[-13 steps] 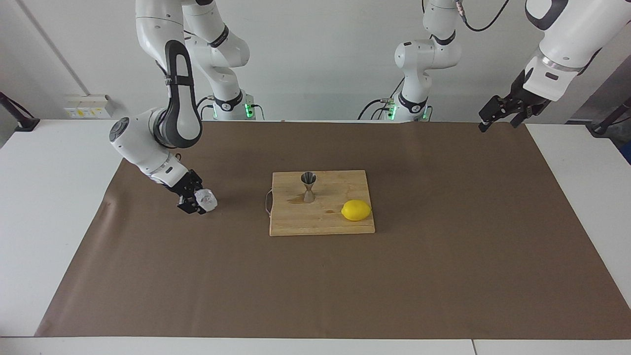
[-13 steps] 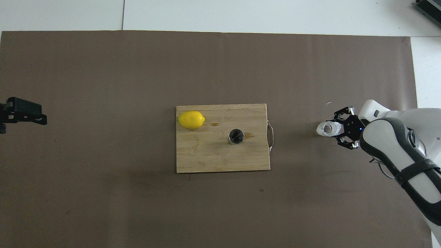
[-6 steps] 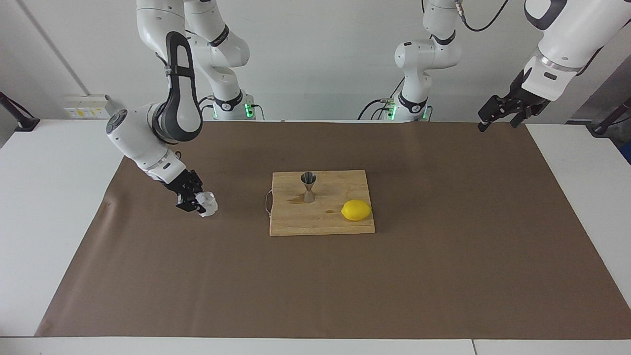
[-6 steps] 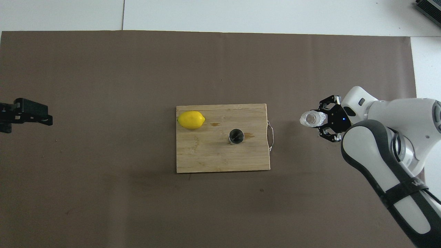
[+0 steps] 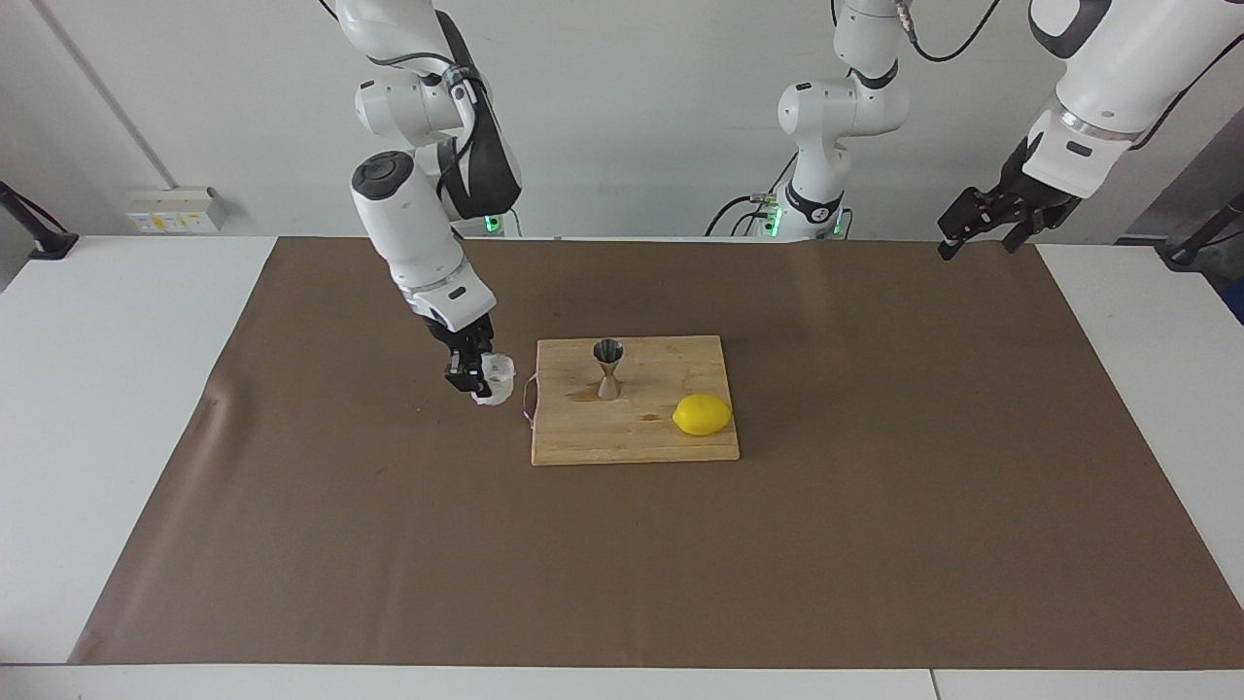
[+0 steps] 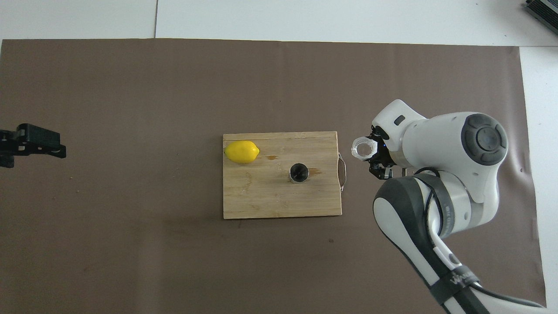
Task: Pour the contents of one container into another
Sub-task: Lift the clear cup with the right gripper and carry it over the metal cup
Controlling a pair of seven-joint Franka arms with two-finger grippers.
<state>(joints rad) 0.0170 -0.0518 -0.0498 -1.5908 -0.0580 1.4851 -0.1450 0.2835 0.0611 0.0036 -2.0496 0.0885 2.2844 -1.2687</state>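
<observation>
Now your right gripper (image 5: 478, 381) (jaws pinching the cup (image 5: 497, 378)) holds it upright beside the board (image 5: 632, 437), keeping contents for the jigger (image 5: 608, 368); left gripper (image 5: 982, 226) waits, jaws unreadable.

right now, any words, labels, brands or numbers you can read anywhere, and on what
None can be read.
Dark strap on the right arm's link: pale lettering, too blurred to read.
Small squat whitish translucent plastic cup held in the right gripper: no label visible.
Shiny metal hourglass-shaped jigger, yellow lemon, wooden cutting board, brown paper mat: no text visible.
Left gripper, waiting over the mat's corner: no marking legible.
</observation>
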